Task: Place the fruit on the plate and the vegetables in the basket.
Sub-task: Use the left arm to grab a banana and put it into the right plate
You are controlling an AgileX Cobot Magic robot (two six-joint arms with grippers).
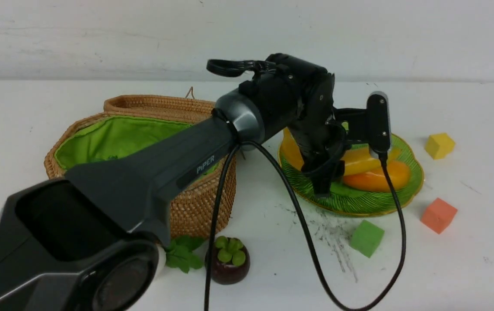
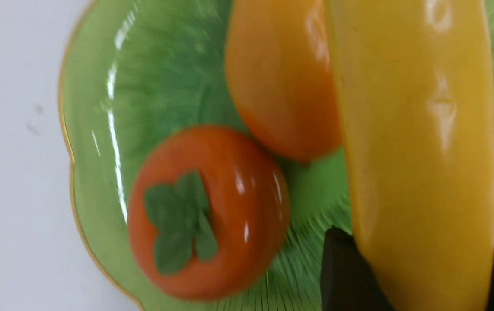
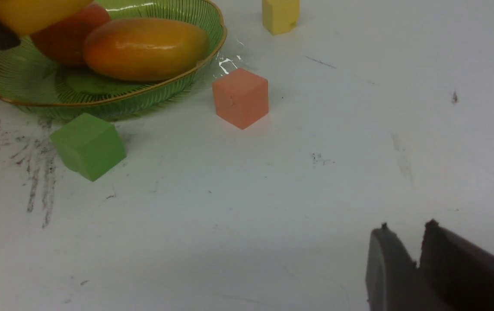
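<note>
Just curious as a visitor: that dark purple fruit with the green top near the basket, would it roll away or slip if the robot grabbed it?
The mangosteen looks round, so a nudge could probably roll it, though it sits upright now. Its skin seems glossy, so fingers may slip. It looks stiff, likely keeping its shape.

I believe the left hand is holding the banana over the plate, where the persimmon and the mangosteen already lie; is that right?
Not quite: the mangosteen sits on the table in front of the basket, per the front view. The mango lies with the persimmon on the plate, under the banana in the left hand.
</note>
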